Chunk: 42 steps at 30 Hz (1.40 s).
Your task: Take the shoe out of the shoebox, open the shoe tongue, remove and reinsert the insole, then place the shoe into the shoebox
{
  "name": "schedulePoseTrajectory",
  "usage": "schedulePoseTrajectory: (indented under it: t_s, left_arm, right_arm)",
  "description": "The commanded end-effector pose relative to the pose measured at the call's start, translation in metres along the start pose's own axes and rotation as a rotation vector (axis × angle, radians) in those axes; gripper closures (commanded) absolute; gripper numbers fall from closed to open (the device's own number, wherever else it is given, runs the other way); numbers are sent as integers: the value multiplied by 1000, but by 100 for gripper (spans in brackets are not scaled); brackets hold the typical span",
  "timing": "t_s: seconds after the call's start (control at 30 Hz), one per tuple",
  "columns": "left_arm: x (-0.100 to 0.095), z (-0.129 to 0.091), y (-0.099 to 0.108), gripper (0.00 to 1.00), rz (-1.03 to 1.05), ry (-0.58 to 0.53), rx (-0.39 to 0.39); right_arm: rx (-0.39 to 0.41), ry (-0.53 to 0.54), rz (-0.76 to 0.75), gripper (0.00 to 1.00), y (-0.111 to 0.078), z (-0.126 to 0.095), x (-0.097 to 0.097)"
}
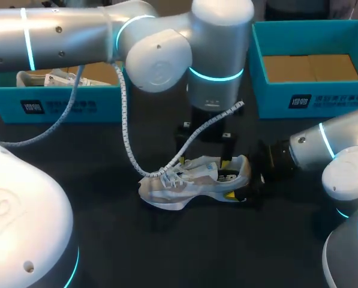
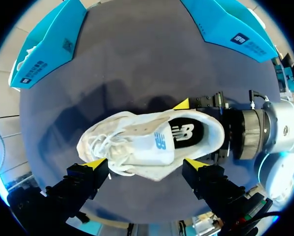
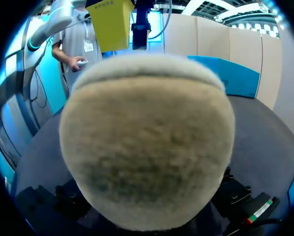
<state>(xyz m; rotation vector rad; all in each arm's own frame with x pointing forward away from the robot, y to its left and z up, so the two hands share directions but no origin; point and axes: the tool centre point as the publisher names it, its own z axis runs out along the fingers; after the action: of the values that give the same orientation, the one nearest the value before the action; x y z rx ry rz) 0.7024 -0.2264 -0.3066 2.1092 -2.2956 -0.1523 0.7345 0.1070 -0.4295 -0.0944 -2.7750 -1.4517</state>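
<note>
The left gripper (image 2: 144, 164) hangs over the shoe (image 2: 132, 142) with its jaws spread wide and touching nothing. In the left wrist view, one yellow tip sits out by the laces (image 2: 100, 145) and the other out by the mid-sole, both on the same long side of the shoe. The shoe lies ahead of that gripper and between its tips.

The right gripper (image 1: 229, 179) comes in low from the right, at the heel end. One yellow tip shows against the far side of the heel and one against the near side, but it is open, not closed on the shoe. In the right wrist view the rounded heel fills nearly everything and hides that gripper's fingers.

The shoe stands sole-down on the dark desk (image 1: 137, 252), roughly midway between the two boxes. Its toe points to the left and its heel to the right. The opening faces up, and the black insole (image 2: 186, 132) is seated inside.

The left shoebox (image 1: 59, 105) sits at the back left of the desk with a second shoe (image 1: 50, 78) inside. The right shoebox (image 1: 310, 99) sits at the back right, showing only its brown cardboard floor. A white coiled cable (image 1: 126, 135) droops from the left arm down to the shoe's laces.
</note>
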Motion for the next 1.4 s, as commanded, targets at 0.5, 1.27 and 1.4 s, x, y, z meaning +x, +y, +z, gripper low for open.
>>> schedulePoseTrajectory:
  t_s: [0.5, 1.27, 1.4]
  left_arm:
    - [-1, 3, 1, 0, -11, -37, 3]
    - [-10, 21, 3, 0, -52, -108, 14]
    - [-7, 25, -1, 0, -103, -106, 40]
  right_arm:
    - [5, -2, 1, 100, -1, 3, -2]
    - [5, -2, 1, 100, -1, 3, -2]
    - [5, -2, 1, 100, -1, 3, -2]
